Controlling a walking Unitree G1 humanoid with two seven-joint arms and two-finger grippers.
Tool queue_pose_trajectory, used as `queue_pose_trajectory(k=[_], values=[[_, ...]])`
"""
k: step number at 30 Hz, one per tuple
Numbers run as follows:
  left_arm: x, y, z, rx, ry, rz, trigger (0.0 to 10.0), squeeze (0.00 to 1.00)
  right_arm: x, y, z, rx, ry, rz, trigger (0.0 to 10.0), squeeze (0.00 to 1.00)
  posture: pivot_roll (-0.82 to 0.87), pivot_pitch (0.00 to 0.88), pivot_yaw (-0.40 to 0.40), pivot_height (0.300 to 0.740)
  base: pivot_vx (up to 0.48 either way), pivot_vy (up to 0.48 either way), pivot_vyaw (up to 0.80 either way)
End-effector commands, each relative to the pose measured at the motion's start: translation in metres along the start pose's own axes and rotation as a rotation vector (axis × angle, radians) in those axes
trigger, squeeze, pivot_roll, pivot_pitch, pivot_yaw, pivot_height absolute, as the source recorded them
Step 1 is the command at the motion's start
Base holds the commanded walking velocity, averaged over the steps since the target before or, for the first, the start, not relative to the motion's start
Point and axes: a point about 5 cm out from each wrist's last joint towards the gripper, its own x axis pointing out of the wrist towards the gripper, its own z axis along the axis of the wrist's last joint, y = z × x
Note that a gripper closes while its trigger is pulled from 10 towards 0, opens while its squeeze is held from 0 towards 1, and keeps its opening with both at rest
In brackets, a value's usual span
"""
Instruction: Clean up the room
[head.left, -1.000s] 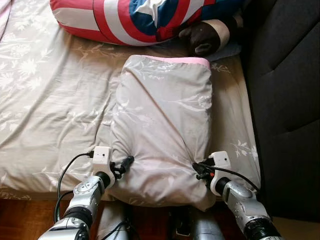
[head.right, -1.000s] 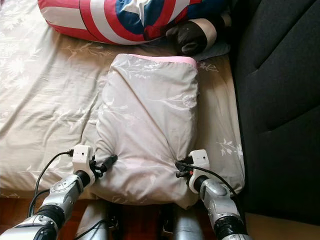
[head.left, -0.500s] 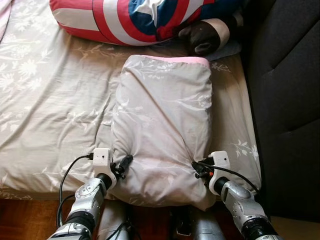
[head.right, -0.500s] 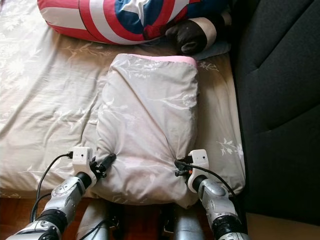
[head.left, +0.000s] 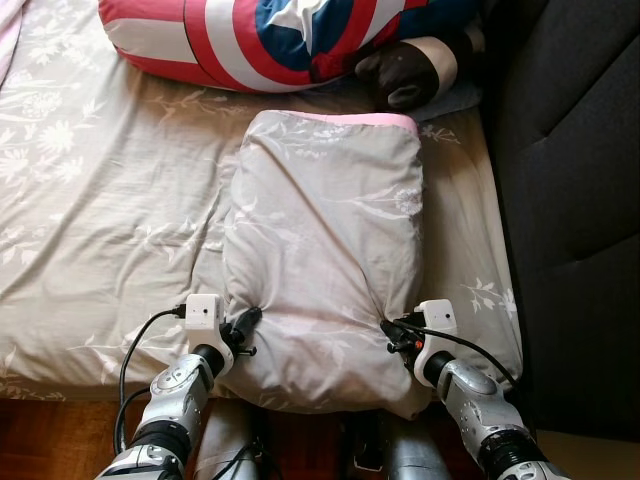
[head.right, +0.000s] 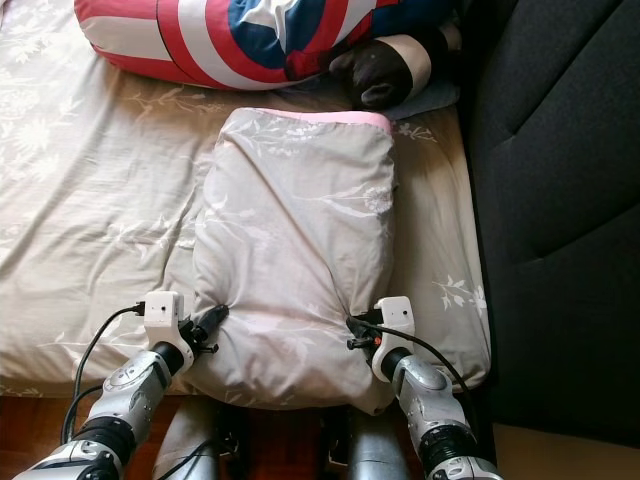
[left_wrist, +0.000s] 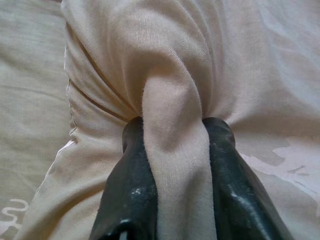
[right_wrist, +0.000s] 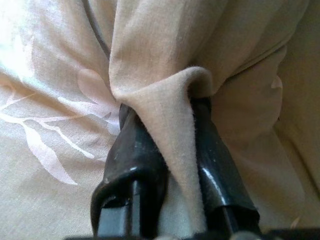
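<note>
The robot shows 2 silver metal arms with ribbed black rings at the joints. Each wrist carries a small white box camera with a dark lens dot, and a thin black cable loops from each box back along the arm. The left tool (head.left: 246, 322) and the right tool (head.left: 392, 333) each have 2 glossy black fingers (left_wrist: 131, 185), rounded at the tips. Red marks show beside the right wrist.
</note>
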Motion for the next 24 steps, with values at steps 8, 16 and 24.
queue_pose_trajectory(k=[8,16,24], values=[[0.0001,-0.0254,-0.0268,-0.034,0.102,-0.109,0.0,0.00,-0.0003,0.0166,-0.0402,0.065,0.151,0.041,0.0,0.00,-0.04,0.393,-0.079,0.647,0.000,0.000,0.00],[0.0018,-0.0275,-0.0244,-0.036,0.095,-0.128,0.0,0.00,0.0012,0.0180,-0.0386,0.066,0.137,0.041,0.0,0.00,-0.04,0.383,-0.067,0.647,0.000,0.000,0.00],[0.0045,-0.0305,-0.0201,-0.032,0.080,-0.146,0.0,0.00,0.0021,0.0157,-0.0351,0.070,0.114,0.010,0.0,0.00,-0.03,0.372,-0.057,0.647,0.000,0.000,0.00]])
